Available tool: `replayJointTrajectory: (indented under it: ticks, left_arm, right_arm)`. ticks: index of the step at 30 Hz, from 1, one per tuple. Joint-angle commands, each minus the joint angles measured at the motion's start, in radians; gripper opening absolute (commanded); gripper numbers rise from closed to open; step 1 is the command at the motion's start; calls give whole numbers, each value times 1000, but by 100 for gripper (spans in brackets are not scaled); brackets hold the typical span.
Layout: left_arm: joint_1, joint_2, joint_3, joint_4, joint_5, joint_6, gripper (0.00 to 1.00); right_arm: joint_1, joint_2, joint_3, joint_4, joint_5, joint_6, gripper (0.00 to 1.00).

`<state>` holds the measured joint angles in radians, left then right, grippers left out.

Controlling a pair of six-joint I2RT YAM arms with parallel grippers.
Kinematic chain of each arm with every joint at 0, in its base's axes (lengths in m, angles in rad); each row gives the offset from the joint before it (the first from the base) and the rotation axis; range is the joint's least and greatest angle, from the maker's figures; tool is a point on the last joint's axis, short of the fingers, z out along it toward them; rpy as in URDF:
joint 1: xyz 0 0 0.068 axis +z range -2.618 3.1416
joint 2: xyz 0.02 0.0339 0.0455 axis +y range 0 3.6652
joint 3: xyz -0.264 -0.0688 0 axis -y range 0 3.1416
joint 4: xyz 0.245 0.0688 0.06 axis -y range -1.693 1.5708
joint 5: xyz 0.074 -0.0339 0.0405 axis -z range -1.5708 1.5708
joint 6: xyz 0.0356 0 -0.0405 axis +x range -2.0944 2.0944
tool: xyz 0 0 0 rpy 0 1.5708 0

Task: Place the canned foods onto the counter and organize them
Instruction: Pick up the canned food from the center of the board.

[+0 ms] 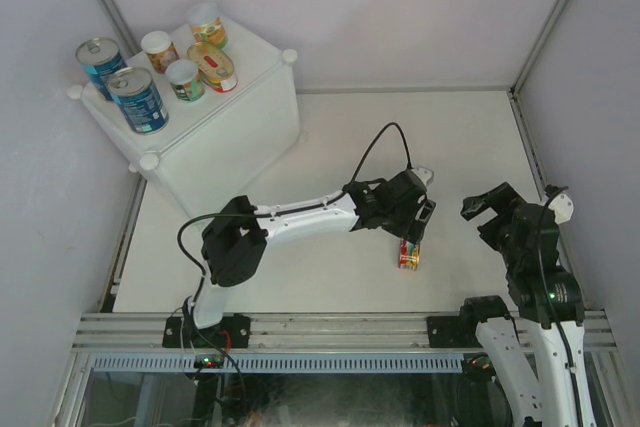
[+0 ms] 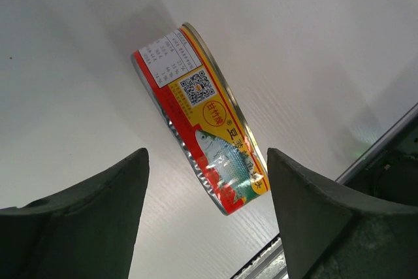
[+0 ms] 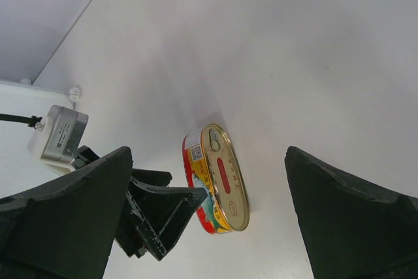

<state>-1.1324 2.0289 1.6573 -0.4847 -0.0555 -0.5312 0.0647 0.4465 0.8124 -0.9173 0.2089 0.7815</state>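
Hovering my left gripper (image 2: 206,158), fingers spread, over the edge-standing oval tin (image 2: 202,122): rigid, slick, probably light. I'd pinch its flat faces. My right gripper (image 1: 490,205) gapes idle.

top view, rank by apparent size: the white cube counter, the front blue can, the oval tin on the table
1. counter
2. front blue can
3. oval tin on the table, smallest, seen edge-on

The top camera looks down from high up; both wrist cameras sit close to the same red-and-yellow tin (image 2: 209,129).
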Motion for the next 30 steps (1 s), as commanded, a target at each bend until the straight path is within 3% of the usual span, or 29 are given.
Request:
replayJointTrajectory:
  ticks: [1,30]
  left_arm:
    - [-6,13,62,-26,-39,-19,77]
    - [-26,85,64,41,-86,-50,78]
  right_arm:
    - [-12,-18,18,25,21,5,100]
    - [-13,4,29,13,5,11,100]
